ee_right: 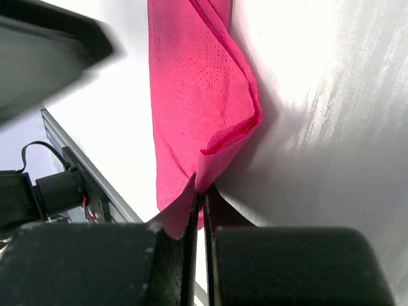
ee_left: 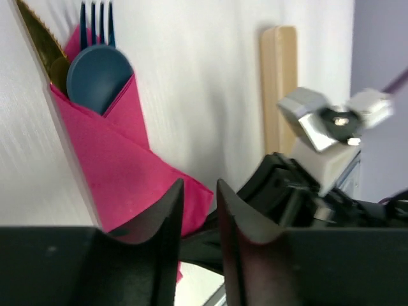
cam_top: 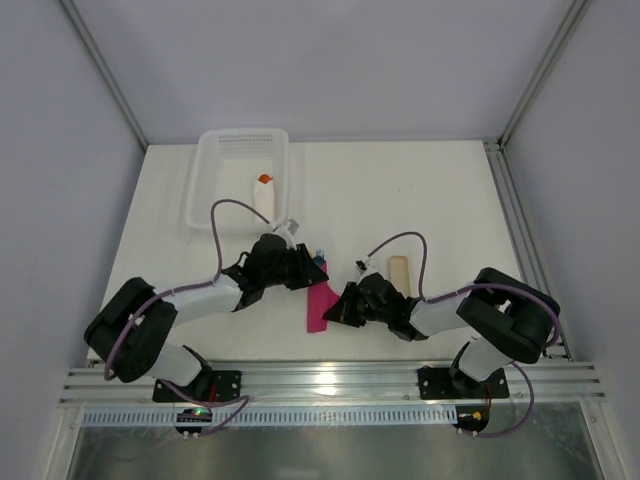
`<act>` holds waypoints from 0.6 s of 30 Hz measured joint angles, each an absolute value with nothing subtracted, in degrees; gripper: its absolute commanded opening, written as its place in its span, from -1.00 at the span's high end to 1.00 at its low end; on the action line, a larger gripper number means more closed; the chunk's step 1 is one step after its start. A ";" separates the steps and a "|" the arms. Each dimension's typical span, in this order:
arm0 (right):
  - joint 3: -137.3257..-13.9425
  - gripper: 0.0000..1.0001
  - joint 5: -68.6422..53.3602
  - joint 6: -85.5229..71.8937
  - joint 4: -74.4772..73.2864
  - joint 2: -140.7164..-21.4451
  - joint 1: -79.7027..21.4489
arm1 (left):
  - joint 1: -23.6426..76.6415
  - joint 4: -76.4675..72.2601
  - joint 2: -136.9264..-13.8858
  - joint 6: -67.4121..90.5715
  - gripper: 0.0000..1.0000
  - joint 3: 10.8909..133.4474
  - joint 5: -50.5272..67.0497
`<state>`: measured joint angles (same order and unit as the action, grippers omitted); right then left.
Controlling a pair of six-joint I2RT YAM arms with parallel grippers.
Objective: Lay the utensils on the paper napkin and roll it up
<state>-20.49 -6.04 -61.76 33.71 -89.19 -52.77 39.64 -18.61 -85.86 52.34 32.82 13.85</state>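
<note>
The pink paper napkin [ee_left: 121, 159] lies folded around the utensils. A blue fork [ee_left: 97, 19], a blue spoon [ee_left: 99, 76] and a yellow-orange knife [ee_left: 39, 39] stick out of its far end. In the top view the napkin [cam_top: 320, 308] lies between the two arms, with the blue utensils [cam_top: 320, 262] at its far tip. My right gripper [ee_right: 203, 191] is shut on the napkin's [ee_right: 197, 95] near folded edge. My left gripper [ee_left: 199, 185] hovers over the napkin's far part. Its jaws stand slightly apart with nothing between them. From above, the left gripper [cam_top: 308, 275] and right gripper [cam_top: 335, 308] flank the napkin.
A long beige strip [cam_top: 399, 272] lies just right of the napkin, behind the right arm. A white basket [cam_top: 215, 180] stands at the back left, holding a white roll with an orange tip [cam_top: 264, 195]. A metal rail [cam_top: 330, 380] runs along the table's near edge.
</note>
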 measured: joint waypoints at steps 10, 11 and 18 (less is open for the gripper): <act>-19.35 0.93 -11.90 -64.49 34.50 -89.17 -50.87 | 39.64 -7.01 -72.40 52.45 0.19 31.48 10.02; -19.03 0.93 -12.47 -65.04 34.87 -89.14 -50.72 | 39.64 -6.55 -71.90 52.66 0.17 30.33 10.02; -17.78 0.93 -14.96 -68.51 35.64 -87.24 -49.91 | 39.64 -3.51 -68.84 54.92 0.08 23.83 9.98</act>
